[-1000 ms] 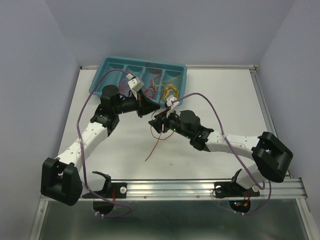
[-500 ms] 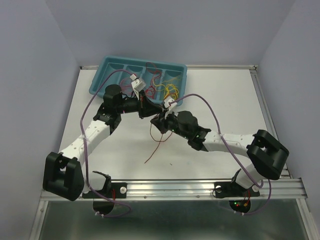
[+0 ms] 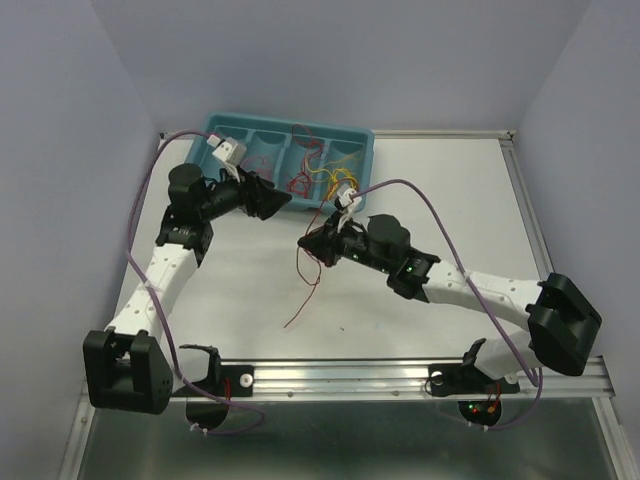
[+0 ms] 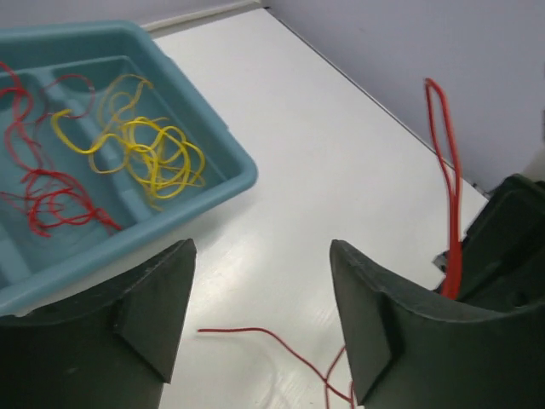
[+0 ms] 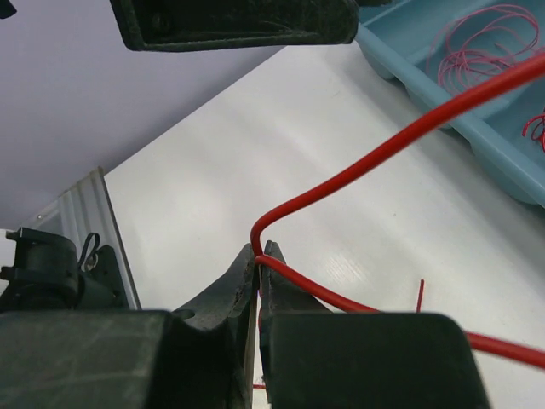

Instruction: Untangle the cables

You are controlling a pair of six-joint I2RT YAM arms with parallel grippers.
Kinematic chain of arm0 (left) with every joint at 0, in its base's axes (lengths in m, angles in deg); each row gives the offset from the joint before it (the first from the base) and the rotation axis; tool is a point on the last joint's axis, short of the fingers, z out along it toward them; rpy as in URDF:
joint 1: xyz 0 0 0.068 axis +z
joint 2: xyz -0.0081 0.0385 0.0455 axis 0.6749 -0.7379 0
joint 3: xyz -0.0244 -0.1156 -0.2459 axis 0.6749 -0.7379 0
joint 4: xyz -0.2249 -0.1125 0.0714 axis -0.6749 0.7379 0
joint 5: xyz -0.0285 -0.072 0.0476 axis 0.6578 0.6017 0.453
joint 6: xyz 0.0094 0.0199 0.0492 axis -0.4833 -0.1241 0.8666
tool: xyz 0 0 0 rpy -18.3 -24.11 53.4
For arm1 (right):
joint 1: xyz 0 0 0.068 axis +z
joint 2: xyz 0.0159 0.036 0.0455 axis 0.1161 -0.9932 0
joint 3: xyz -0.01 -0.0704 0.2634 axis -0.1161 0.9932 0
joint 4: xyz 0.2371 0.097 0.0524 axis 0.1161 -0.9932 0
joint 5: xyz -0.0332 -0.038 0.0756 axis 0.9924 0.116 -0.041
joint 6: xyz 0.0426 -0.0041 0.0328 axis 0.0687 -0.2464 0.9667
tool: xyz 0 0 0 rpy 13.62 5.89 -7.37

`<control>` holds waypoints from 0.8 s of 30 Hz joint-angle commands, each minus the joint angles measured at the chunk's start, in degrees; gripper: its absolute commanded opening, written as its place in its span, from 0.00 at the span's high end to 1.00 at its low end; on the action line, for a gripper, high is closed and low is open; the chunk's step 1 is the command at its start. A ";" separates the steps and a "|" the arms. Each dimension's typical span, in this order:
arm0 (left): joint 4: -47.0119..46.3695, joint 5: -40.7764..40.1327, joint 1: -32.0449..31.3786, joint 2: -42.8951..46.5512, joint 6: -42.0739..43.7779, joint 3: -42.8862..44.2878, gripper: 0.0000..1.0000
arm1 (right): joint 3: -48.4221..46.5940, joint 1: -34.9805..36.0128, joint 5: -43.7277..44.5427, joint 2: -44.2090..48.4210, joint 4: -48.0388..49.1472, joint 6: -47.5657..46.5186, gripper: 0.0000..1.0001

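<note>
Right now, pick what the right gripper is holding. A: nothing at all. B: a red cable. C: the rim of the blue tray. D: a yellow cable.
B: in the right wrist view the right gripper is shut, with the red cable pinched between its tips and arcing away from them.

The teal compartment tray (image 4: 230,192) is smooth, glossy plastic; the thin red wire (image 5: 358,175) has a shiny coating; the black left gripper (image 4: 260,256) looks matt and grainy; the white tabletop (image 4: 324,128) gleams faintly.
</note>
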 commanded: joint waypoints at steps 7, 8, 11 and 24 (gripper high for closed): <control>4.56 -6.04 2.93 10.01 8.99 6.39 0.01 | -12.02 0.69 -4.75 -0.65 -17.34 2.01 1.00; 5.17 -5.34 2.93 10.54 9.52 6.74 0.01 | -12.46 0.69 -5.71 -0.74 -18.04 1.75 0.99; 9.03 -0.07 2.93 9.77 11.46 9.81 0.01 | -13.86 0.69 -7.56 -1.36 -20.07 0.61 0.99; 14.21 6.28 -0.85 0.97 9.87 11.22 0.01 | -15.19 0.78 -11.61 -2.76 -23.24 -4.23 0.99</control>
